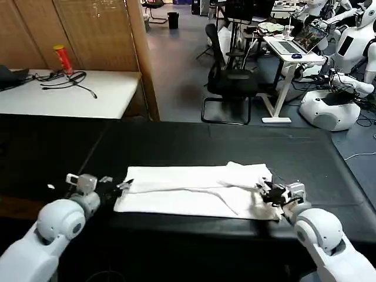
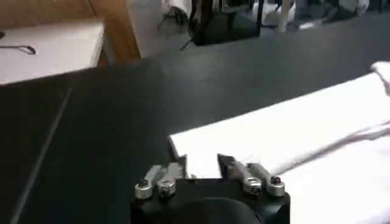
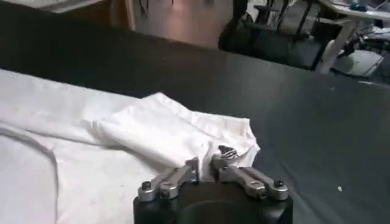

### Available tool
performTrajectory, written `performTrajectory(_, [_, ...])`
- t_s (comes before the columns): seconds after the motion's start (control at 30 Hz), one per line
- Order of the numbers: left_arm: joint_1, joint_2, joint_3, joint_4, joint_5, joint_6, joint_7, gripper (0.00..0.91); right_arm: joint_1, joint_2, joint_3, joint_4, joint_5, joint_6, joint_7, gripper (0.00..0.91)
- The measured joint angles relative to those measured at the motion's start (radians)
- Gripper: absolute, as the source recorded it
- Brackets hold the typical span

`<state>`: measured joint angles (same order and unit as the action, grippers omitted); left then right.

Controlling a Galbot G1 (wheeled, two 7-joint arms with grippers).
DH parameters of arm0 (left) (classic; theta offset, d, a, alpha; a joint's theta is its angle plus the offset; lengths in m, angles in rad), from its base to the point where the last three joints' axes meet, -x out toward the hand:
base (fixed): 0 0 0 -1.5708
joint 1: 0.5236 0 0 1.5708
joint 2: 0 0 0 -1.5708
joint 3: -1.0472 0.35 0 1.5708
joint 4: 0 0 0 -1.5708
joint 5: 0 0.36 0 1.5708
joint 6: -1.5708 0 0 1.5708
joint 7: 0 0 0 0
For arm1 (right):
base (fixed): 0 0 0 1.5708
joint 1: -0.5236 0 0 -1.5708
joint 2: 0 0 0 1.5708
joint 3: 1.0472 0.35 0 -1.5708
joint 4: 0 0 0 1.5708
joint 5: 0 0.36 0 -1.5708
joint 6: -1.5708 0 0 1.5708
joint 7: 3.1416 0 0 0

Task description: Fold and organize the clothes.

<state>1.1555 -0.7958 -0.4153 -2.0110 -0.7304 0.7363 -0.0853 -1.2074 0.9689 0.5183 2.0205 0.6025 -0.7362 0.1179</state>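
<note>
White cotton T-shirt (image 1: pixel 194 194) lies half-folded, a long strip on the black table (image 1: pixel 329 170). Left gripper (image 1: pixel 120 187) sits at its left end, fingers apart; right gripper (image 1: pixel 267 192) is open at its right end — I'd lift both ends evenly, keeping edges aligned.

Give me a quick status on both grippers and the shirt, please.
Left gripper open at the T-shirt's left end. Right gripper open at its right end, grip on cloth unclear. Shirt partly folded on black table. Nothing in the way.
</note>
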Motion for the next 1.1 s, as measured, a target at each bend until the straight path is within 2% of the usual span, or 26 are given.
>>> performTrajectory(0.1, [-0.023, -0.004, -0.001, 0.008, -0.019, 0.0, -0.008, 0.878, 0.037, 0.033, 0.001, -0.044, -0.022, 0.012, 0.041, 0.878])
performTrajectory(0.2, [-0.058, -0.026, 0.013, 0.043, -0.055, 0.0, -0.035, 0.878, 0.091, 0.076, -0.016, -0.114, -0.045, 0.081, 0.066, 0.878])
performTrajectory(0.33, [-0.106, -0.074, 0.036, 0.11, -0.083, 0.0, -0.05, 0.878, 0.151, 0.118, -0.035, -0.203, -0.046, 0.133, 0.083, 0.878])
performTrajectory(0.6, [-0.168, -0.168, 0.049, 0.244, -0.143, -0.022, -0.052, 0.878, 0.209, 0.171, -0.056, -0.323, -0.048, 0.153, 0.092, 0.858])
performTrajectory(0.63, [-0.173, -0.178, 0.049, 0.258, -0.15, -0.025, -0.052, 0.819, 0.21, 0.176, -0.056, -0.333, -0.05, 0.16, 0.093, 0.79])
performTrajectory(0.67, [-0.175, -0.184, 0.049, 0.271, -0.152, -0.029, -0.052, 0.8, 0.211, 0.182, -0.056, -0.34, -0.054, 0.164, 0.094, 0.741])
performTrajectory(0.7, [-0.175, -0.188, 0.049, 0.285, -0.153, -0.033, -0.05, 0.634, 0.211, 0.188, -0.055, -0.345, -0.058, 0.167, 0.094, 0.595])
performTrajectory(0.73, [-0.175, -0.191, 0.048, 0.296, -0.156, -0.035, -0.047, 0.536, 0.21, 0.195, -0.055, -0.351, -0.063, 0.169, 0.094, 0.536])
performTrajectory(0.77, [-0.175, -0.193, 0.048, 0.303, -0.16, -0.037, -0.045, 0.166, 0.21, 0.201, -0.055, -0.356, -0.067, 0.171, 0.093, 0.419])
performTrajectory(0.8, [-0.176, -0.196, 0.048, 0.309, -0.164, -0.037, -0.044, 0.146, 0.21, 0.206, -0.055, -0.361, -0.071, 0.171, 0.092, 0.293])
performTrajectory(0.83, [-0.177, -0.199, 0.048, 0.316, -0.166, -0.038, -0.043, 0.146, 0.21, 0.211, -0.054, -0.365, -0.077, 0.172, 0.091, 0.293])
performTrajectory(0.9, [-0.183, -0.204, 0.048, 0.331, -0.172, -0.041, -0.042, 0.107, 0.209, 0.222, -0.053, -0.373, -0.09, 0.177, 0.088, 0.146])
performTrajectory(1.0, [-0.188, -0.214, 0.046, 0.35, -0.184, -0.044, -0.045, 0.0, 0.204, 0.236, -0.052, -0.377, -0.105, 0.184, 0.088, 0.068])
performTrajectory(1.1, [-0.192, -0.223, 0.045, 0.37, -0.182, -0.053, -0.044, 0.0, 0.201, 0.247, -0.051, -0.381, -0.128, 0.199, 0.095, 0.029])
